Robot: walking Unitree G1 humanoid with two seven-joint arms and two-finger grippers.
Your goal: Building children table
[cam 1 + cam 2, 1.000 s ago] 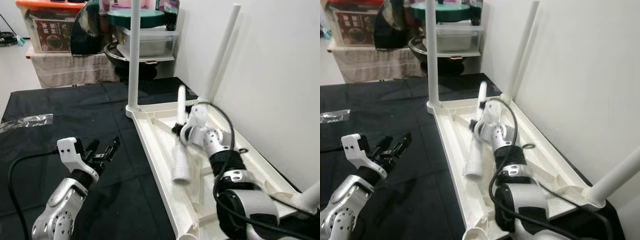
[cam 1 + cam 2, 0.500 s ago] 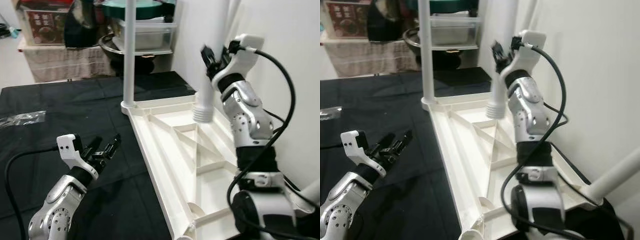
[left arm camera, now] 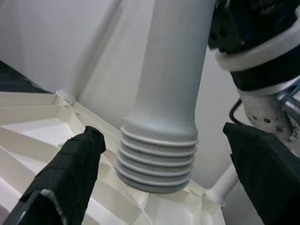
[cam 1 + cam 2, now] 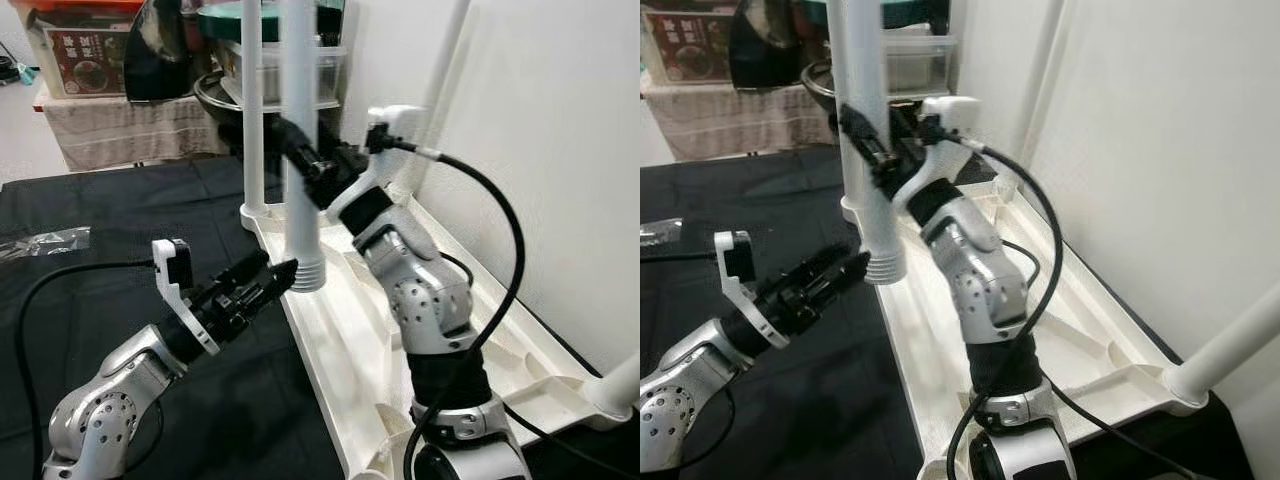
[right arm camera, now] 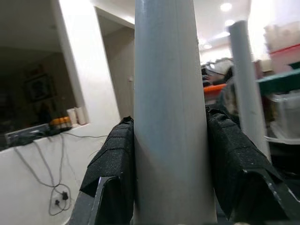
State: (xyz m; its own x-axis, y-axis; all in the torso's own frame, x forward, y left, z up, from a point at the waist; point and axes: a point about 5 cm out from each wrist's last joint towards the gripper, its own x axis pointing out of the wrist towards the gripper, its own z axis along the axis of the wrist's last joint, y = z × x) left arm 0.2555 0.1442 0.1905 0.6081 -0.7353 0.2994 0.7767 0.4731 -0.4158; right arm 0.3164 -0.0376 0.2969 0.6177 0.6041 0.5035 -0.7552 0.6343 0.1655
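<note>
A white table leg [image 4: 299, 150] was clamped upright in the right gripper [image 4: 305, 165] above the overturned tabletop's [image 4: 480, 340] left edge; its threaded end was flanked, untouched, by the left gripper's [image 4: 262, 283] parted jaws.

The left arm [image 4: 105, 420], at the lower left of the head view, is a silver, rounded shell with small dark screw holes, a white angular wrist block and a thin black cable looping off to the frame's left edge. The right arm [image 4: 425, 300], in the middle of the frame, has the same silver jointed casing over a black forearm section, a white wrist cap and a thick black cable arching along its right side. Each ends in long black fingers [image 3: 70, 173] with a matte, textured surface.
</note>
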